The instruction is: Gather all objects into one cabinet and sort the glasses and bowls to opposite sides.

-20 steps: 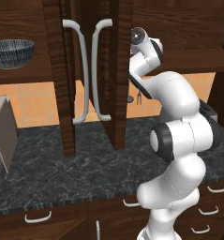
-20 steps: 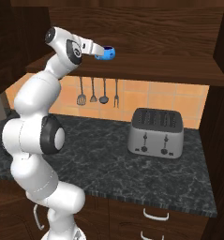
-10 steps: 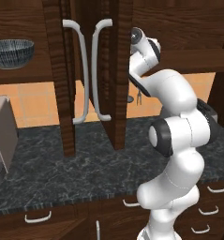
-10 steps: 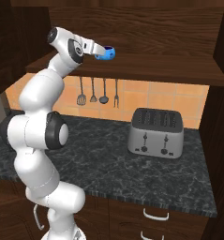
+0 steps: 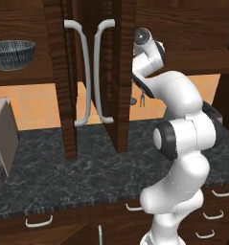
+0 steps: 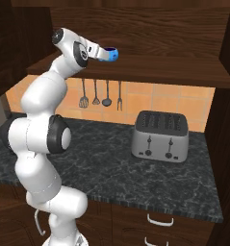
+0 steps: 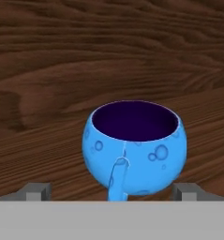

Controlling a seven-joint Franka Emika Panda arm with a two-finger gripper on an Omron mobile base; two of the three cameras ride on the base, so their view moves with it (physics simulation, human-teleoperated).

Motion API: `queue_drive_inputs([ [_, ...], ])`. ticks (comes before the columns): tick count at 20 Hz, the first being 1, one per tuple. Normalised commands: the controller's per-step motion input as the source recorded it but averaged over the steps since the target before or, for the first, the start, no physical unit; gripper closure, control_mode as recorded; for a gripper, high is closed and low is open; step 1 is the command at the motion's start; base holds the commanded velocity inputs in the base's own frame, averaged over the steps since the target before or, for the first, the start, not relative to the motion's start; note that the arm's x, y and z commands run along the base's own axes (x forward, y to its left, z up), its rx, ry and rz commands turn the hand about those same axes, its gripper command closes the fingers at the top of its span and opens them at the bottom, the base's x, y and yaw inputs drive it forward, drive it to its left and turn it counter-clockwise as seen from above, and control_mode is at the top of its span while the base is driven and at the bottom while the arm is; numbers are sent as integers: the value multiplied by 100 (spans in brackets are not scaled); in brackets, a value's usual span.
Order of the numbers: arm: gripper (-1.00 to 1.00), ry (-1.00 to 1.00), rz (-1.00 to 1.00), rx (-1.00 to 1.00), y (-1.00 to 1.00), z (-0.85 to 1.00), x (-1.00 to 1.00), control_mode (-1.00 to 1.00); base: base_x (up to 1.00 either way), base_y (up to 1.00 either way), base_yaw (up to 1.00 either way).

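End effector released at blue mug.
Mug sits upright on shelf, fingers either side; no readable markings.

I'm working in a home kitchen: a dark stone-look counter backed by orange tiles, a steel toaster, cooking utensils hanging on the wall, dark wood cabinets with curved handles, drawers below, and a coffee machine.
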Motion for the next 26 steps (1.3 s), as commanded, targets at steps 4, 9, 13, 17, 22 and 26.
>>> queue_drive_inputs([
  [4, -100, 0, 0, 2, 0, 0, 25, -100, 0, 0, 0],
  [9, -100, 0, 0, 0, 0, 0, 21, -100, 0, 0, 0],
  [13, -100, 0, 0, 5, -1, -7, 12, -100, 0, 0, 0],
  [17, 100, 0, 0, 16, 0, -12, 7, -100, 0, 0, 0],
  [22, 100, 0, 0, 8, 0, -6, 5, -100, 0, 0, 0],
  [26, 100, 0, 0, 0, 0, 0, -2, -100, 0, 0, 0],
])
